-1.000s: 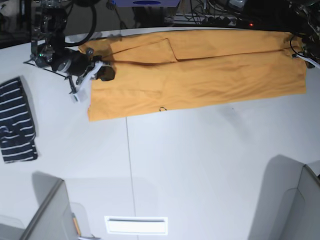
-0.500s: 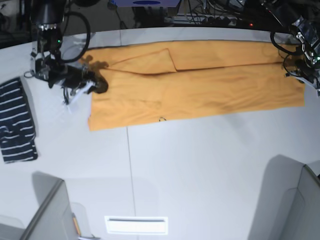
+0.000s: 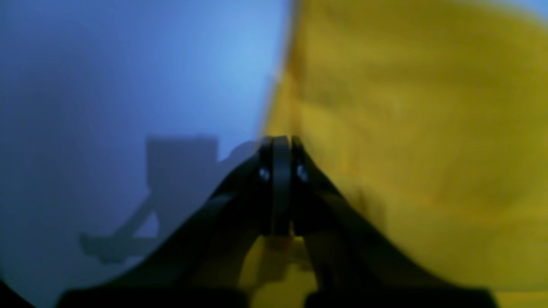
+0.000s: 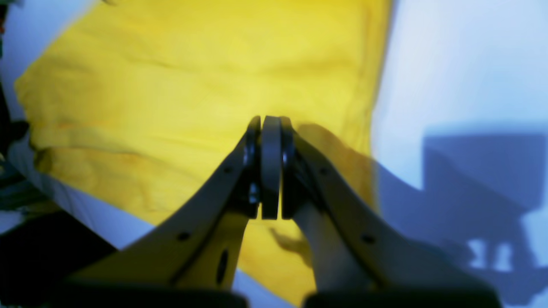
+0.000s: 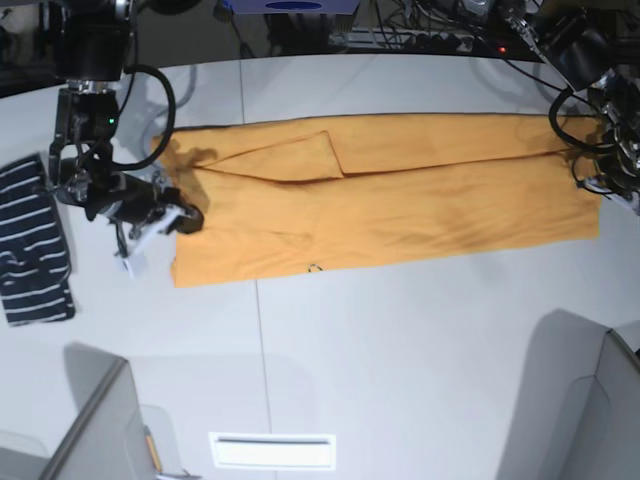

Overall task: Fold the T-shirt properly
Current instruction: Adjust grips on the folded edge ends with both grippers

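Shirt strip has slid toward the camera and both my arms came along with it: T-shirt [image 5: 400, 195] now lies as a long folded band across the far half of the white table [image 5: 400, 350]. My right gripper [image 4: 270, 128] and left gripper [image 3: 280, 147] are both clenched on the shirt, each holding a short end. Navy striped garment [image 5: 35, 245] sits apart beyond my right arm.

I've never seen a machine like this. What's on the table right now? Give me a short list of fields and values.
main item: orange-yellow cloth T-shirt, folded into a long band, lying flat
surface: white table
other cloth: navy white-striped garment, apart from the shirt, at the table edge
left gripper: shut, at one short end of the shirt
right gripper: shut, at the opposite end
held cloth: the shirt, one short end in each gripper's jaws
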Robot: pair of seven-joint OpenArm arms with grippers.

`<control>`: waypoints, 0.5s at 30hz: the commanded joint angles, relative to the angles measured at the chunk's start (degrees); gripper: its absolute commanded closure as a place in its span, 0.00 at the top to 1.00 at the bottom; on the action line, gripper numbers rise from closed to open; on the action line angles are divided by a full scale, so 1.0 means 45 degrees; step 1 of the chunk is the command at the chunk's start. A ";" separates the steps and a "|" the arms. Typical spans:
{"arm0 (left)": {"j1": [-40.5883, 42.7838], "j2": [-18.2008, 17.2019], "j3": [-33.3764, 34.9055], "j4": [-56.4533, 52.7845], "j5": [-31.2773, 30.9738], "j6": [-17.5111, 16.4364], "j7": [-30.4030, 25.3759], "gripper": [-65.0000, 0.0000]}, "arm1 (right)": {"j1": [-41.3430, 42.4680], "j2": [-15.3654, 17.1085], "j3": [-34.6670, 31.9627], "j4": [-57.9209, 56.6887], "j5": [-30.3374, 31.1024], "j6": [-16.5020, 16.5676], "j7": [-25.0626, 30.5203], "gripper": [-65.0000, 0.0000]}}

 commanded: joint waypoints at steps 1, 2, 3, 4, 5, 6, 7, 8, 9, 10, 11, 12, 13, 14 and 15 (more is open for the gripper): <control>0.0200 -0.0426 -0.0053 0.0748 -0.0786 -0.0111 -0.0205 0.00 | -0.0021 -0.0060 0.0010 0.0755 0.0368 0.0160 0.0017 0.00; 0.0649 -0.0660 -0.0034 0.1236 -0.1431 -0.0111 -0.0205 0.00 | -0.0217 -0.0118 0.0010 0.1341 0.0368 0.0160 0.0017 0.00; 0.1059 -0.0797 -0.0034 0.1725 -0.2232 -0.0111 -0.0068 0.00 | -0.0471 -0.0216 -0.0010 0.1868 0.0368 0.0160 0.0017 0.00; 0.1431 -0.0914 -0.0034 0.2115 -0.3130 -0.0111 0.0245 0.00 | -0.0725 -0.0333 -0.0010 0.2435 0.0368 0.0160 0.0036 0.00; 0.1724 -0.1071 -0.0053 0.2408 -0.3912 -0.0111 0.0518 0.00 | -0.0940 -0.0392 -0.0010 0.2845 0.0368 0.0160 0.0095 0.00; 0.2114 -0.1266 -0.0053 0.2623 -0.4830 -0.0111 0.0694 0.00 | -0.1213 -0.0450 -0.0010 0.3314 0.0368 0.0160 0.0095 0.00; 0.2622 -0.1461 -0.0151 0.2702 -0.5709 -0.0111 0.0753 0.00 | -0.1545 -0.0450 -0.0010 0.3783 0.0348 0.0160 0.0114 0.00; 0.3072 -0.1578 -0.0385 0.2721 -0.6491 -0.0111 0.0674 0.00 | -0.1799 -0.0470 -0.0068 0.4193 0.0348 0.0160 0.0114 0.00; 0.3443 -0.1618 -0.0717 0.2702 -0.7252 -0.0111 0.0557 0.00 | -0.2073 -0.0607 -0.0088 0.4584 0.0348 0.0160 0.0114 0.00; 0.3834 -0.1618 -0.1108 0.2702 -0.7897 -0.0111 0.0362 0.00 | -0.2385 -0.0743 -0.0029 0.4955 0.0348 0.0160 0.0114 0.00; 0.4185 -0.1618 -0.1499 0.2702 -0.8386 -0.0111 0.0206 0.00 | -0.2659 -0.0802 -0.0010 0.5268 0.0329 0.0160 0.0114 0.00; 0.4459 -0.1618 -0.1831 0.2741 -0.8698 -0.0111 0.0069 0.00 | -0.2893 -0.0802 -0.0029 0.5483 0.0329 0.0160 0.0114 0.00; 0.4635 -0.1598 -0.2046 0.2760 -0.8776 -0.0111 0.0030 0.00 | -0.3030 -0.0802 -0.0068 0.5580 0.0329 0.0160 0.0114 0.00; 0.4771 -0.1598 -0.2280 0.2741 -0.8815 -0.0111 -0.0009 0.00 | -0.3167 -0.0802 -0.0088 0.5619 0.0329 0.0160 0.0114 0.00; 0.4830 -0.1598 -0.2456 0.2682 -0.8815 -0.0111 -0.0009 0.00 | -0.3245 -0.0802 -0.0127 0.5619 0.0329 0.0160 0.0114 0.00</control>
